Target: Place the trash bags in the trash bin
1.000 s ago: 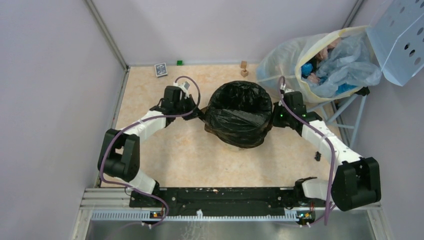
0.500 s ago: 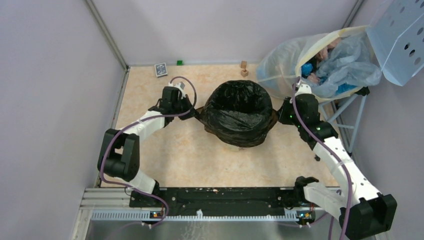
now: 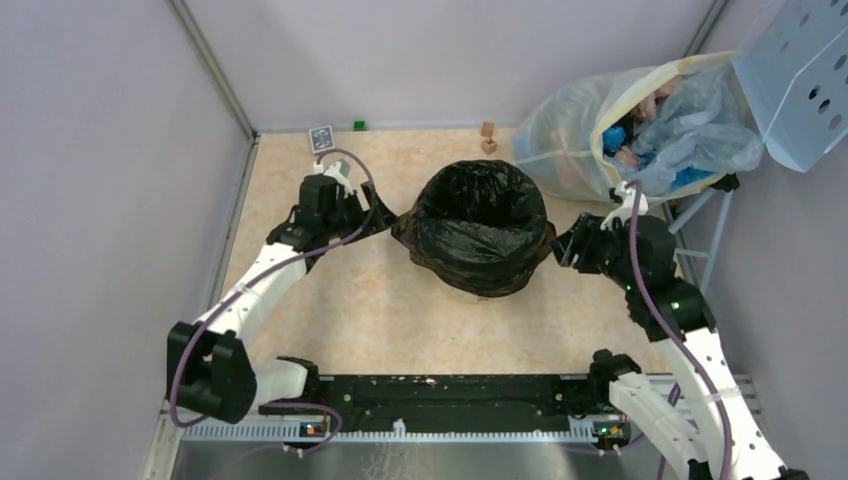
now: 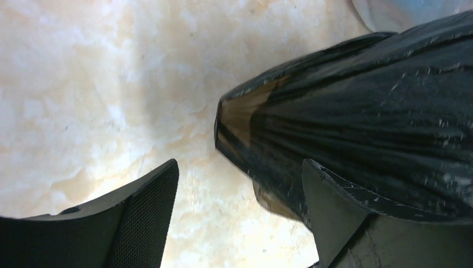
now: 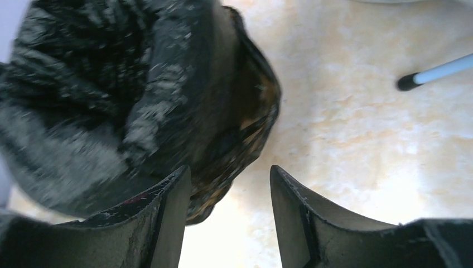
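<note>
One bin (image 3: 463, 292), one black bag (image 3: 480, 228), three blocks (image 3: 488, 146).

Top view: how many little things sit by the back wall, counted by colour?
Brown wooden blocks: 2
Green block: 1
Dark patterned card: 1
Total: 4

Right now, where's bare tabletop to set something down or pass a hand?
Widest free patch: pale marbled tabletop between the black-lined round cream bin and the black base rail. Smaller strip behind the bin, before the back wall. Crowded right of the bin: right gripper, translucent whitish-yellow sack.
</note>
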